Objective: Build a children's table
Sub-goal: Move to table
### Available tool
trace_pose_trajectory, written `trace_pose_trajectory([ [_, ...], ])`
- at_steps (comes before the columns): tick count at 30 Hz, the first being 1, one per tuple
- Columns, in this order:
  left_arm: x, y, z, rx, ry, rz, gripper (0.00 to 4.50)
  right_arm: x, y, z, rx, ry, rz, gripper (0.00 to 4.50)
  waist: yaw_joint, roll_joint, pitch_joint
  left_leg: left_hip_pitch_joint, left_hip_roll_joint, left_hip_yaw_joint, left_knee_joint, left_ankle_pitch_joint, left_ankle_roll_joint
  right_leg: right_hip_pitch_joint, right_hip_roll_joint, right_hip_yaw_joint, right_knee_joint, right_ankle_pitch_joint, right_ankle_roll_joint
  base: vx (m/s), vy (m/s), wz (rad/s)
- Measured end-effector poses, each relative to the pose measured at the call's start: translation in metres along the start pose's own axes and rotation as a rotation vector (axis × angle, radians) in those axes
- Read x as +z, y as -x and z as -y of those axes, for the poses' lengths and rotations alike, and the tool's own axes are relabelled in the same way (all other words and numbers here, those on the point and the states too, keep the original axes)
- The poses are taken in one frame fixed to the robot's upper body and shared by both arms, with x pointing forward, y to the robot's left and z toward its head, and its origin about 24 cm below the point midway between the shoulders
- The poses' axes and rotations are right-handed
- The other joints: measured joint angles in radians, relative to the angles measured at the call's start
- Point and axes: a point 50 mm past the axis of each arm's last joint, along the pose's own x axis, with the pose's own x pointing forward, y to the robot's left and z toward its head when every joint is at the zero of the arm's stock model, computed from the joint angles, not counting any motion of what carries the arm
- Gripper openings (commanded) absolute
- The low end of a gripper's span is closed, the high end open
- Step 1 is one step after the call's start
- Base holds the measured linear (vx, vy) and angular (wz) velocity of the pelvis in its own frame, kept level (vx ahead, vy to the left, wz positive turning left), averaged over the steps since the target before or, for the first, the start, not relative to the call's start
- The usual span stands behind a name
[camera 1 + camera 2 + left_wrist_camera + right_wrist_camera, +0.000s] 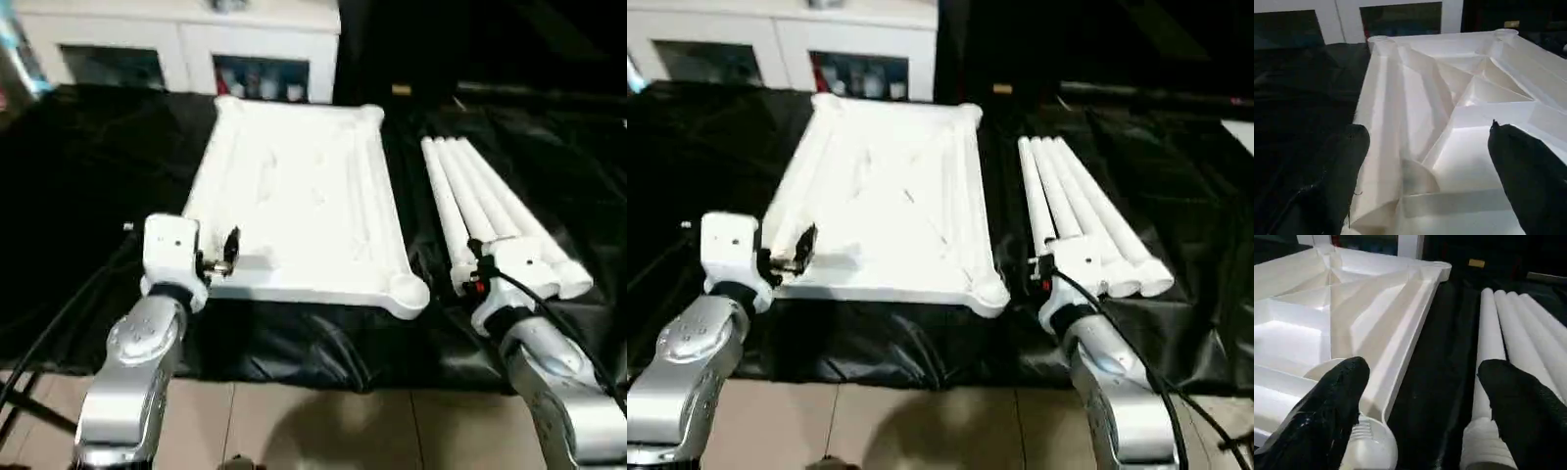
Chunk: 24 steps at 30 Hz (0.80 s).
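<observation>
Head pair high over tabletop (304,196); wrist views close

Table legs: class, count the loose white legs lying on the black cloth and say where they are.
4. The table legs lie side by side in a row on the black cloth, right of the upturned tabletop.
</observation>
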Motion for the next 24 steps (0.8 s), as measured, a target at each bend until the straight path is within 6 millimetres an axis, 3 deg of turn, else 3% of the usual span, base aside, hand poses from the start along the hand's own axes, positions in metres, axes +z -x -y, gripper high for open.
trace_pose_trajectory([
  [2, -0.001, -0.001, 0.0, 0.0, 0.001, -0.004, 4.42, -0.001, -0.001, -0.001, 0.004, 0.005, -0.002, 4.08, 0.0, 0.0, 0.0, -0.002, 0.0, 0.0, 0.001, 0.0, 0.001, -0.004, 0.0, 0.001, 0.004, 0.001, 0.001, 0.0, 0.0, 0.0],
  [7, -0.001, -0.001, 0.0, -0.008, -0.001, -0.004, 4.42, -0.004, 0.0, -0.003, 0.007, 0.006, -0.012, 4.08, 0.002, 0.007, 0.005, 0.014, 0.001, 0.006, -0.002, -0.002, -0.002, 0.006, -0.001, 0.005, 0.005, 0.003, -0.008, -0.056, 0.0, -0.01],
  [8, 0.0, -0.001, 0.0, -0.012, -0.002, -0.003, 4.42, -0.005, 0.001, -0.003, 0.001, 0.007, -0.017, 4.08, 0.006, 0.011, 0.006, 0.006, -0.005, -0.006, -0.003, -0.001, -0.001, 0.012, -0.006, -0.007, 0.003, 0.004, -0.008, -0.078, 0.004, 0.24],
  [9, 0.0, -0.001, 0.001, -0.022, -0.002, -0.002, 4.42, -0.008, 0.004, -0.001, -0.012, 0.011, -0.029, 4.08, -0.001, 0.013, 0.009, 0.003, -0.013, -0.024, -0.005, -0.001, 0.0, 0.023, -0.017, -0.032, -0.004, 0.001, -0.002, -0.078, 0.004, 0.24],
  [10, 0.0, -0.001, 0.001, -0.024, -0.002, -0.001, 4.42, -0.009, 0.004, -0.001, -0.016, 0.013, -0.032, 4.08, -0.002, 0.013, 0.009, 0.001, -0.016, -0.03, -0.006, -0.001, 0.0, 0.026, -0.02, -0.04, -0.007, 0.0, -0.001, -0.055, 0.0, 0.44],
  [11, 0.0, -0.001, 0.002, -0.025, -0.003, -0.002, 4.42, -0.009, 0.004, 0.0, -0.023, 0.016, -0.033, 4.08, -0.004, 0.017, 0.011, -0.003, -0.017, -0.043, -0.005, -0.001, 0.0, 0.039, -0.029, -0.066, -0.017, -0.001, 0.001, -0.027, 0.005, 0.39],
  [12, 0.0, -0.001, 0.002, -0.025, -0.002, -0.002, 4.42, -0.008, 0.004, 0.001, -0.032, 0.015, -0.029, 4.08, -0.005, 0.016, 0.014, 0.009, -0.013, -0.039, -0.004, -0.001, 0.0, 0.045, -0.033, -0.077, -0.02, -0.003, 0.004, -0.027, 0.005, 0.39],
  [14, -0.002, 0.0, -0.001, -0.017, -0.001, -0.01, 4.42, -0.005, 0.002, 0.0, -0.033, 0.002, -0.016, 4.08, 0.001, 0.021, 0.022, 0.031, -0.004, -0.026, -0.004, -0.002, -0.001, 0.064, -0.031, -0.076, -0.027, -0.005, 0.008, 0.0, 0.0, 0.0],
  [16, -0.001, 0.0, -0.003, -0.009, -0.004, -0.007, 4.42, -0.004, 0.001, 0.0, -0.032, -0.002, -0.012, 4.08, -0.004, 0.023, 0.024, 0.048, -0.003, -0.02, -0.006, -0.008, 0.001, 0.079, -0.025, -0.061, -0.03, -0.013, 0.011, 0.0, 0.0, 0.0],
  [19, 0.0, -0.001, -0.003, -0.009, -0.003, -0.004, 4.42, -0.004, 0.001, 0.0, -0.033, 0.003, -0.012, 4.08, -0.031, 0.018, 0.023, 0.068, -0.009, -0.013, -0.011, -0.018, -0.002, 0.088, -0.018, -0.032, -0.031, -0.02, 0.012, 0.055, 0.018, -0.1],
  [21, 0.0, -0.001, 0.001, -0.022, 0.002, -0.002, 4.42, -0.004, 0.002, 0.002, -0.041, 0.003, -0.013, 4.08, -0.031, 0.02, 0.02, 0.066, -0.01, -0.006, -0.01, -0.033, 0.002, 0.097, -0.018, -0.024, -0.039, -0.021, 0.015, 0.084, 0.003, -0.16],
  [24, 0.002, -0.003, 0.007, -0.051, 0.008, 0.006, 4.42, -0.005, 0.005, 0.009, -0.077, 0.004, -0.019, 4.08, -0.026, 0.026, 0.013, 0.059, -0.005, -0.001, -0.003, -0.037, 0.008, 0.101, -0.015, -0.025, -0.054, -0.027, 0.024, 0.144, 0.012, -0.08],
])
